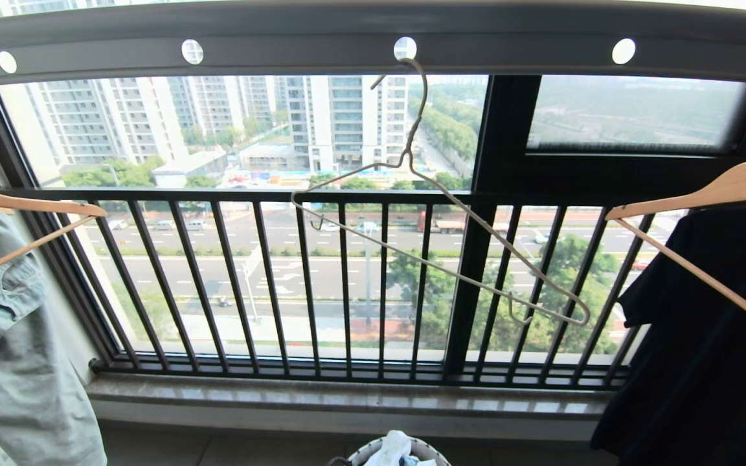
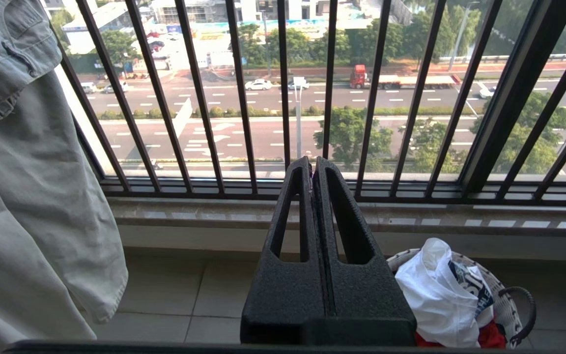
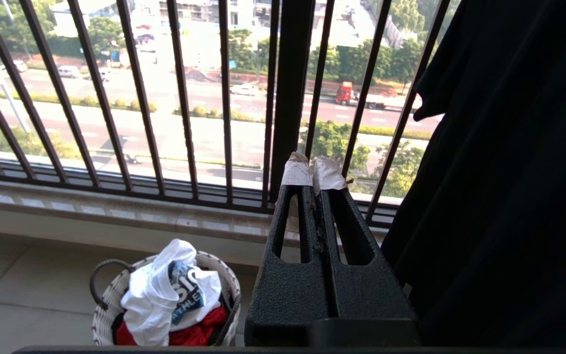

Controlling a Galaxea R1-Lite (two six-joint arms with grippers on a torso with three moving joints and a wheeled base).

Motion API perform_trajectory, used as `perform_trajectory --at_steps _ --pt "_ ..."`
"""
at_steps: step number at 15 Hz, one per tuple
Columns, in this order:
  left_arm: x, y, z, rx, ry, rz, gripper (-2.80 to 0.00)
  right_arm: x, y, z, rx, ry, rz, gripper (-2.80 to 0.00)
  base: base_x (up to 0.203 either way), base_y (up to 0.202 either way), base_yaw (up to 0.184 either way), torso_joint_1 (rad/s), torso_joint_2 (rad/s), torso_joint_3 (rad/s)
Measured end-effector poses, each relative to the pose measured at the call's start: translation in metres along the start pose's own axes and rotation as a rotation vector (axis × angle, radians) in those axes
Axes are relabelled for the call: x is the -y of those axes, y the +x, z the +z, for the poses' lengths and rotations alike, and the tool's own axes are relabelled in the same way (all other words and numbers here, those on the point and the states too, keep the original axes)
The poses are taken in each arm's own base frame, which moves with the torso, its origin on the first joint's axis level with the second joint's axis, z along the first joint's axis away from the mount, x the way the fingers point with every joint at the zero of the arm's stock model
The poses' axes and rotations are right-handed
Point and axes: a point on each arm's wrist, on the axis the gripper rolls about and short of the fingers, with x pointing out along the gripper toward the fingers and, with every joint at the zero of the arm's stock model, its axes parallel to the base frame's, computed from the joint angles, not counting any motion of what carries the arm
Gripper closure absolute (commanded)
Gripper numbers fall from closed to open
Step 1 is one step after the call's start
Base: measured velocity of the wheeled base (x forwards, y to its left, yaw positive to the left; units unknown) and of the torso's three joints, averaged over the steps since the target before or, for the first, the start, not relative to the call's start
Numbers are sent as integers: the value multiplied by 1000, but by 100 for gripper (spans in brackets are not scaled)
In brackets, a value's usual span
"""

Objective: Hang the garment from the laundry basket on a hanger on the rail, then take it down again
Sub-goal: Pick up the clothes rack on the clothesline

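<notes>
Beneath the rail point(image 1: 373, 32), hanger point(image 1: 438, 252) dangles bare.

Hanger point(image 1: 438, 246) on rail point(image 1: 373, 39); garment point(image 3: 160, 290) in laundry basket point(image 3: 106, 305) below.

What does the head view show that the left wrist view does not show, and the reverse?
Only the head view shows the grey rail, the bare wire hanger hooked in one of its holes, two wooden hangers and a black shirt.

Only the left wrist view shows the left hand, shut and empty, and the red cloth under the white T-shirt.

Both show the balcony railing, the pale jeans and the laundry basket, which the head view cuts off at its bottom edge.
</notes>
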Motion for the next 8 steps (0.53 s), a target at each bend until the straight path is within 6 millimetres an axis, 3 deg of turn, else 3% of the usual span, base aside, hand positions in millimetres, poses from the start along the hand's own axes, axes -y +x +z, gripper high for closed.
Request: perform_trajectory --at_steps 8 --pt "0 0 0 0 0 -1 0 0 0 0 0 0 0 0 0 0 0 0 0 0"
